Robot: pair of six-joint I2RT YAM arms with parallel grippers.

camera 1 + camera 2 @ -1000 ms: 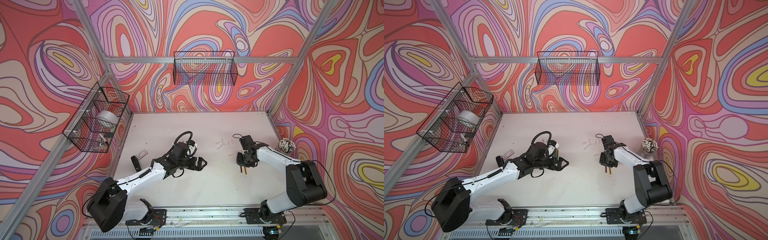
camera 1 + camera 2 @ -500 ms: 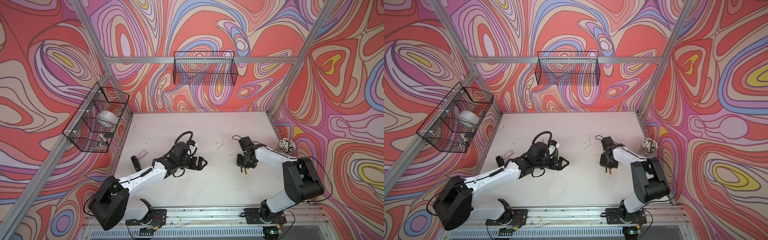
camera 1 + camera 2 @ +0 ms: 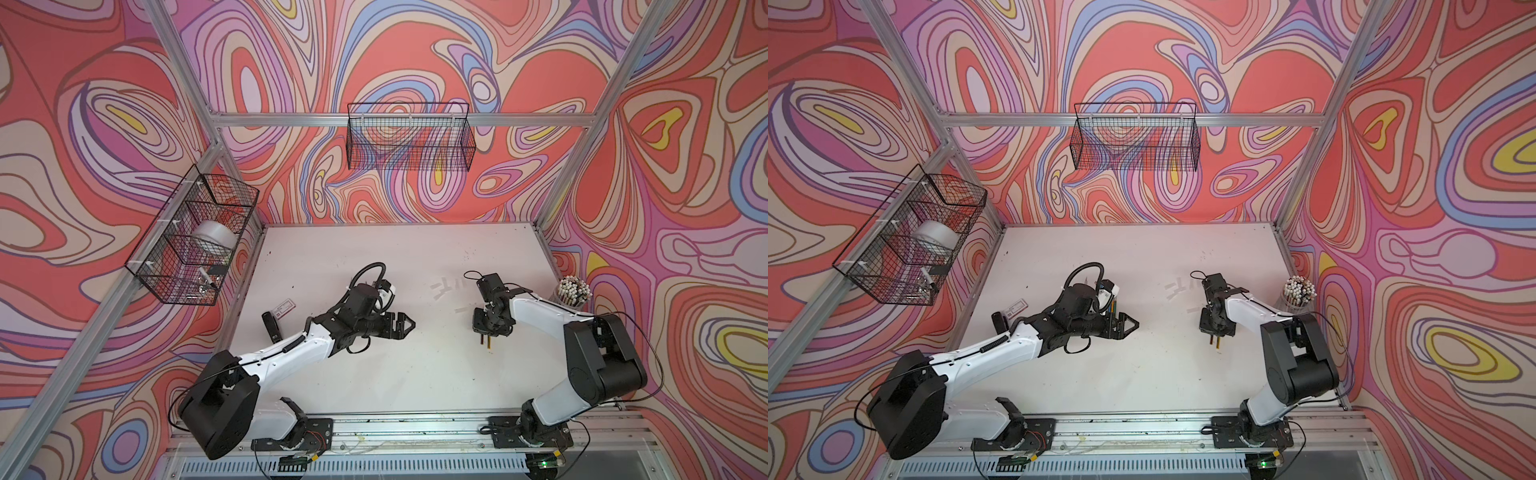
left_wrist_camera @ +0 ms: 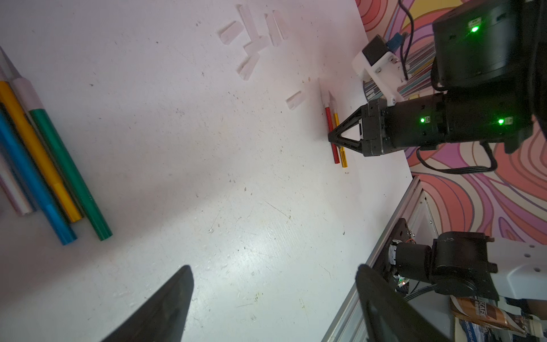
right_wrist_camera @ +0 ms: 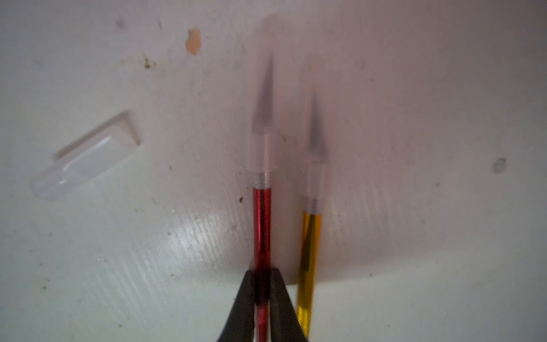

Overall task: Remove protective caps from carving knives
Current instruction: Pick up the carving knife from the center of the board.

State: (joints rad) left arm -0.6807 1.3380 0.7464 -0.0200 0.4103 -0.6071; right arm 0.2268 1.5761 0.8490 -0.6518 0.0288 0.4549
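Plastic of a whitish cap [image 5: 263,130] is seen over the blade of the red knife [image 5: 262,225], whose handle is pinched between the almost shut jaws of the right gripper [image 5: 262,277] at the lower centre of the right wrist view. The gold knife [image 5: 309,251], likewise capped, lies just beside it on the right. It could be dragged or rolled along if the red knife is lifted. As the hold is taken well back from the blade, a swivel or slip is judged likely once the cap is pulled.

The left gripper [image 4: 273,272] is held wide open and empty, well apart from it. A loose cap [image 5: 85,157] lies at middle left, discarded caps [image 4: 254,38] at the top of the left wrist view, and other knives [image 4: 53,165] at its left edge. Nothing is seen between the grippers.
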